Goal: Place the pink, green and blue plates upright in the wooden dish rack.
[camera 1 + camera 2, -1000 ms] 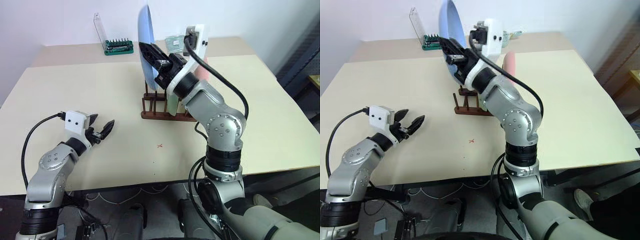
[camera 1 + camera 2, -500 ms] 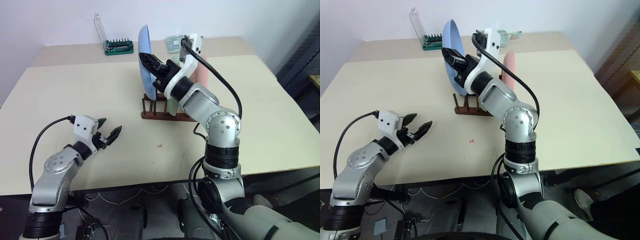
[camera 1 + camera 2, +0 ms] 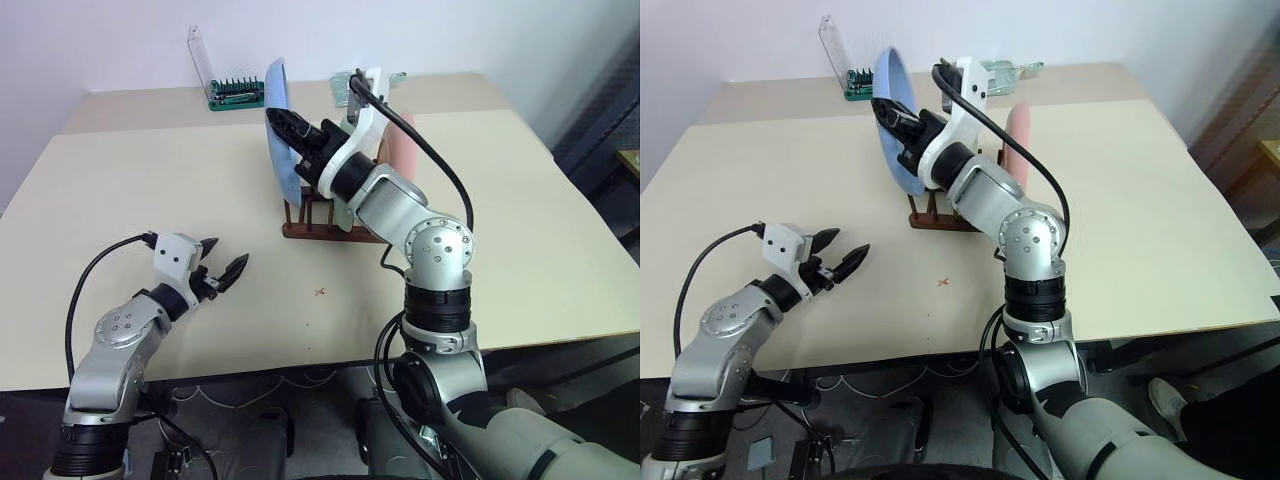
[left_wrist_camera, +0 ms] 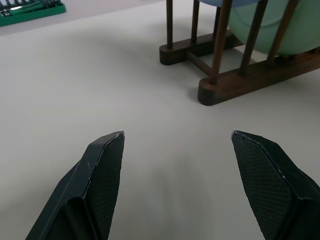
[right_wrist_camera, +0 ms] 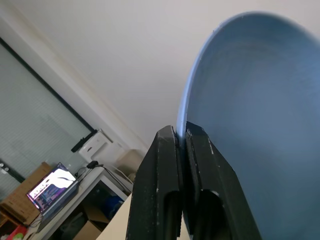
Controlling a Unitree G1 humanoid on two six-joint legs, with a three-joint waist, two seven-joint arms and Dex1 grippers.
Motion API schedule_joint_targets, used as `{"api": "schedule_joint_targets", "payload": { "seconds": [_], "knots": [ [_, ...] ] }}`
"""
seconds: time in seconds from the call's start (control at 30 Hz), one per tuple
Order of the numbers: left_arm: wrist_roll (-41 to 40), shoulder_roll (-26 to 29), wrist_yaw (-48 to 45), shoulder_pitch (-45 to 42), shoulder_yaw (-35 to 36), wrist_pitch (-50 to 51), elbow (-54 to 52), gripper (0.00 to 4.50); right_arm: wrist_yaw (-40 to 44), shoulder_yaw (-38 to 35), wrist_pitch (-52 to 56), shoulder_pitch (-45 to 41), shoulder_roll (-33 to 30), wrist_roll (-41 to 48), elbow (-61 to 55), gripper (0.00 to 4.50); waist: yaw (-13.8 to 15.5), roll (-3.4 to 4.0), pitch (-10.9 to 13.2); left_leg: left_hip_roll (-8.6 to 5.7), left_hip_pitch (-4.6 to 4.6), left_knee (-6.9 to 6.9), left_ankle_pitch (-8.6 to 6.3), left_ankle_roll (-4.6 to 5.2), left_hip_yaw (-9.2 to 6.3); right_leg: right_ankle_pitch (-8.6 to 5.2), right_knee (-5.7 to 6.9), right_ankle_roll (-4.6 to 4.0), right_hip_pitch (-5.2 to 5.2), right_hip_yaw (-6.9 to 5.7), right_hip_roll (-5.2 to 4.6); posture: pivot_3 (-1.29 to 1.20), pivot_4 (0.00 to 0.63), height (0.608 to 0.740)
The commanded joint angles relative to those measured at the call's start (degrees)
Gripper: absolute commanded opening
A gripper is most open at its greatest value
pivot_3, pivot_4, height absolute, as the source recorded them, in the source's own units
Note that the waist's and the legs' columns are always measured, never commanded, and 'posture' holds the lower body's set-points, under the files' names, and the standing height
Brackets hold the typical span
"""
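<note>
a round light blue plastic plate (image 3: 278, 125) is gripped at its rim, on edge, by the right claw (image 3: 283, 122), directly above the dark wooden peg rack (image 3: 322, 215) on the worktop (image 3: 150, 200). the left claw (image 3: 222, 266) is held spread and empty, well apart.

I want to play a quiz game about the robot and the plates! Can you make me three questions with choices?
1. Where is the green plate?
A. in the wooden dish rack
B. flat on the table
C. in the left gripper

2. What colour is the plate the right gripper holds?
A. pink
B. blue
C. green

3. How are the left gripper jaws?
A. shut on a plate
B. open and empty
C. shut and empty

Answers: 1 A, it stands between the pegs. 2 B, the jaws pinch the blue plate by its rim. 3 B, the jaws stand apart over bare table.
</note>
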Motion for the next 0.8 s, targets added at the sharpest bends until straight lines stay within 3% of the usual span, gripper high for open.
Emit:
{"api": "schedule_joint_targets", "payload": {
  "seconds": [0.03, 0.57, 0.67, 0.8],
  "knots": [
    [0.4, 0.0, -0.2, -0.6, 0.3, -1.5, -1.4, 3.49, 0.8, 0.7, -0.8, -1.0, 2.1, 1.3, -1.8, 0.00, 0.0, 0.00, 0.0, 0.00, 0.00, 0.00, 0.00, 0.00, 0.00, 0.00, 0.00, 0.00, 0.00, 0.00, 0.00, 0.00, 0.150, 0.740],
    [0.9, -0.1, -0.5, -0.3, 0.4, -2.1, -1.1, 3.49, -8.0, -1.7, -1.5, -0.1, 3.5, 2.9, 0.6, 0.00, 0.0, 0.00, 0.0, 0.00, 0.00, 0.00, 0.00, 0.00, 0.00, 0.00, 0.00, 0.00, 0.00, 0.00, 0.00, 0.00, 0.150, 0.740],
    [0.9, -0.2, -0.5, -0.3, 0.3, -2.2, -1.1, 3.55, -8.9, -1.9, -1.5, 0.0, 3.6, 3.8, 0.9, 0.94, 0.0, 0.01, 0.0, 0.00, 0.00, 0.00, 0.00, 0.00, 0.00, 0.00, 0.00, 0.00, 0.00, 0.00, 0.00, 0.00, 0.150, 0.740],
    [0.9, -0.3, -0.8, -0.4, 0.2, -2.2, -1.0, 3.55, -8.8, -1.4, -1.7, -0.2, 2.9, 3.5, 0.8, 2.92, 0.0, 0.01, 0.0, 0.00, 0.00, 0.00, 0.00, 0.00, 0.00, 0.00, 0.00, 0.00, 0.00, 0.00, 0.00, 0.00, 0.150, 0.740]
  ]
}}
